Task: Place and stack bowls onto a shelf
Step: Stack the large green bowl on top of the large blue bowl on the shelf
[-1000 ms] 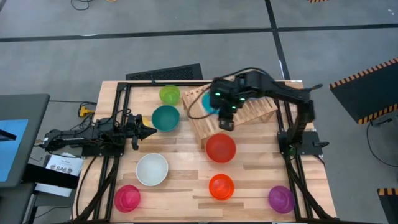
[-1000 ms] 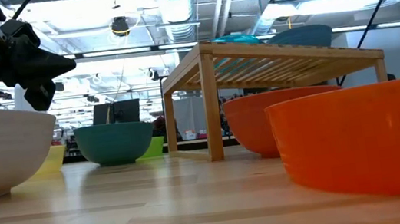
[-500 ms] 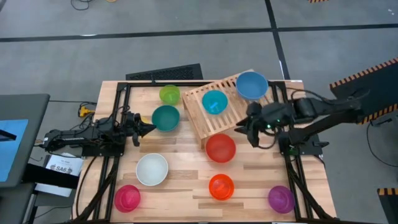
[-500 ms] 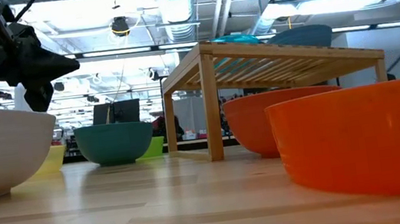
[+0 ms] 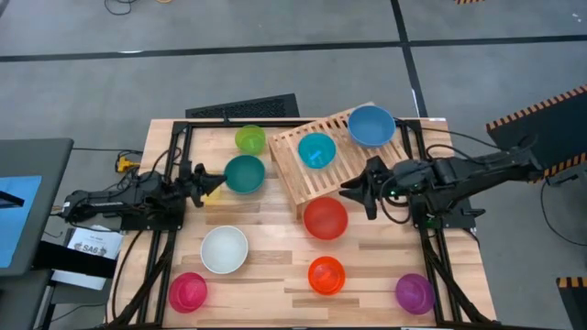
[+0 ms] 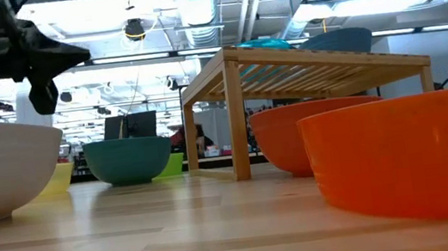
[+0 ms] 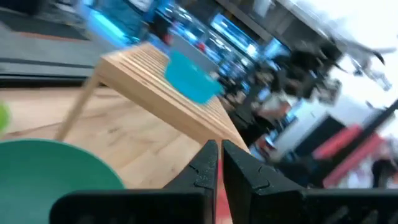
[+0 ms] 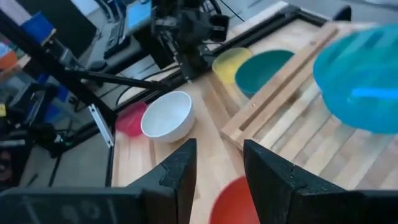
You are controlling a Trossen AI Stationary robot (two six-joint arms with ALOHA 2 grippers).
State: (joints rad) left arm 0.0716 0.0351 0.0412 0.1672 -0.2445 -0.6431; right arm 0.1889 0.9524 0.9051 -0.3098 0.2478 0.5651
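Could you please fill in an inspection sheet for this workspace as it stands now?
Surface: light wooden tabletop, bare between bowls.
Job's things: slatted wooden shelf holds a light-blue bowl and a blue bowl; large red bowl, orange bowl, white bowl, teal bowl, green bowl, pink bowl and purple bowl on the table.
Clutter: nothing seen.
Grippers: left gripper shut, empty, beside the teal bowl; right gripper open, empty, above the shelf's edge.
Cables: black cables along the right arm.
Surroundings: grey floor.

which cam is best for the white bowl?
High view: the white bowl shows whole from above, clear of both arms, on the table's left front. Low view crops it at the picture's edge. Right wrist view shows it whole but small. Left wrist view misses it.
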